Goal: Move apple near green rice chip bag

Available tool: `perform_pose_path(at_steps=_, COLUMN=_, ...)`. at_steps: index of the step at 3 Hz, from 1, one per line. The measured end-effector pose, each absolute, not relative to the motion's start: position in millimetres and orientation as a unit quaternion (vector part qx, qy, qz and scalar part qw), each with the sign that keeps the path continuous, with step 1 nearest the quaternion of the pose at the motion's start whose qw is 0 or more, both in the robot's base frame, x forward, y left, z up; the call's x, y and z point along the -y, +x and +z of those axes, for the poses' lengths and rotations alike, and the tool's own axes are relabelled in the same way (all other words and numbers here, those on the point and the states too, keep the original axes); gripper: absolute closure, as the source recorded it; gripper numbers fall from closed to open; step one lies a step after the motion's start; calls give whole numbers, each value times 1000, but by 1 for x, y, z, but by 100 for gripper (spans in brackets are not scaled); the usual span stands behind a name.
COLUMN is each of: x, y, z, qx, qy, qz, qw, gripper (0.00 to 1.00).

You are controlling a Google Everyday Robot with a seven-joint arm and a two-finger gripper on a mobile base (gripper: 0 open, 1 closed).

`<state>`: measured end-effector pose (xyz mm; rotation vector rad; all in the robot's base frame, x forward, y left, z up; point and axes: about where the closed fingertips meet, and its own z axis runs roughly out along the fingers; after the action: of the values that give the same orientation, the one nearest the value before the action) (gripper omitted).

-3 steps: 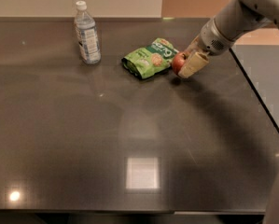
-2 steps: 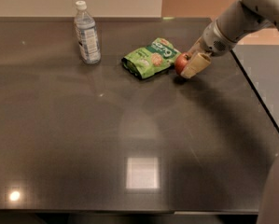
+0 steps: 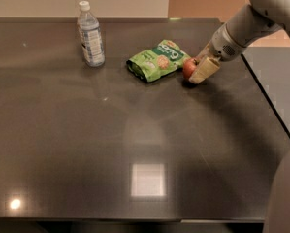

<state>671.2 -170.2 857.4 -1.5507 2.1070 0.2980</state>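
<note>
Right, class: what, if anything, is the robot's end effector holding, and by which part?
The end effector is holding nothing; it is just against the small round red apple, low on the dark table, beside the crinkled light-green chip bag.

You are looking across a dark, glossy desk. The green rice chip bag is lying flat near the far edge, a little right of the middle, with its lettering facing up. The apple is sitting on the desk just beside the bag's right end, too close to tell whether they are touching. The gripper is pressing against the apple's right side, down at the desk surface toward the far right corner, and the pale arm is slanting in from above the right edge. A clear water bottle is standing upright near the far edge, left of the bag and apart from it.
</note>
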Motion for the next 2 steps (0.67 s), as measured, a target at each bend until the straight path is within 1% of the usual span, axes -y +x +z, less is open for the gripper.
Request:
perform_pose_path(at_steps=1, x=168, y=672, z=855, qx=-774, qy=-571, qz=111, qw=250, gripper=14)
perform_pose_path(at_steps=2, x=167, y=672, z=852, qx=-774, qy=-571, qz=113, qw=249, gripper=0)
